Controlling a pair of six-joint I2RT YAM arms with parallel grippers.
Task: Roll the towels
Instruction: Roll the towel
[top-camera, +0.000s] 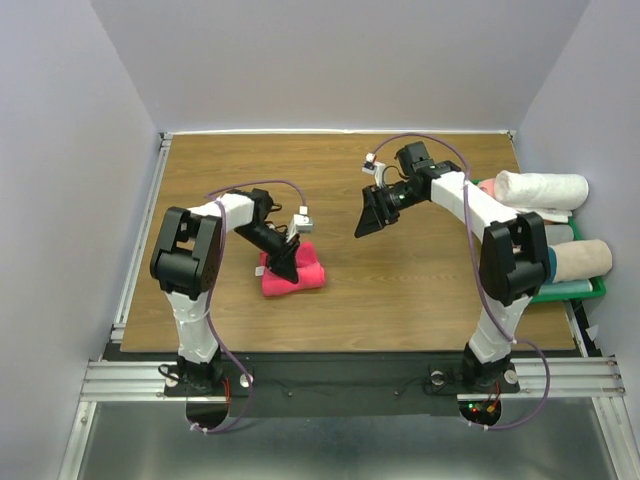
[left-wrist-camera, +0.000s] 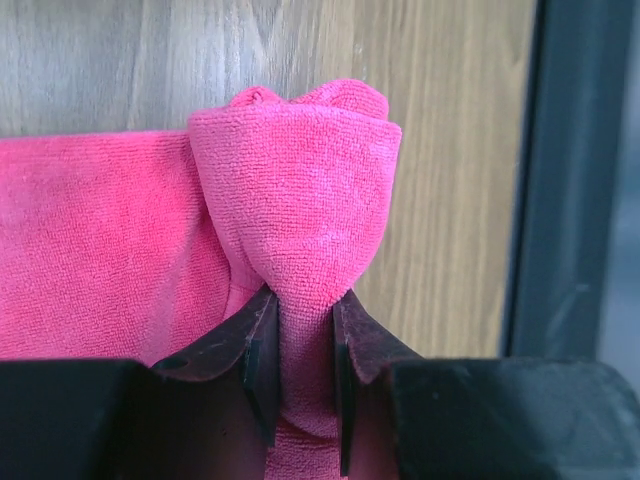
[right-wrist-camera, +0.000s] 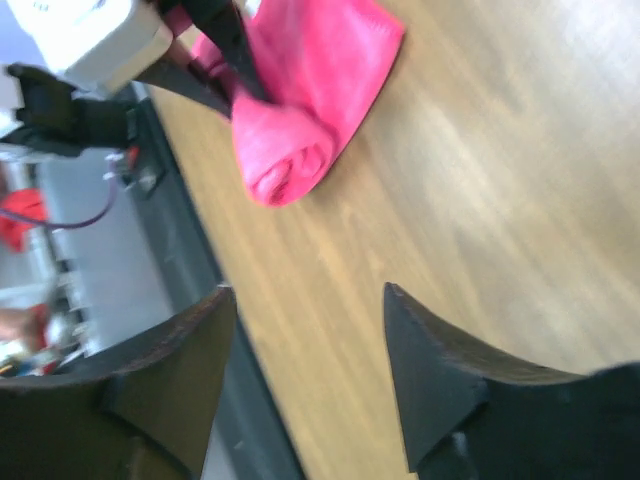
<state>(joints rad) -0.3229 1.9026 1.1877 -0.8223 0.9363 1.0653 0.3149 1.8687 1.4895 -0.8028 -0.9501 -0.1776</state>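
The pinkish-red towel (top-camera: 300, 275) lies partly rolled up on the wooden table, left of centre. My left gripper (top-camera: 287, 268) is shut on the middle of the roll; in the left wrist view the fingers pinch a bunch of the towel (left-wrist-camera: 300, 220) between them. My right gripper (top-camera: 368, 222) is open and empty, held above the table to the right of the towel, apart from it. In the right wrist view the partly rolled towel (right-wrist-camera: 300, 110) shows at the top with its spiral end facing me and the left arm's fingers (right-wrist-camera: 225, 50) on it.
A green tray (top-camera: 575, 290) at the table's right edge holds rolled towels: a white one (top-camera: 540, 188) and a beige one (top-camera: 580, 258), with others partly hidden by the right arm. The table's near edge runs into a metal rail (top-camera: 350, 375).
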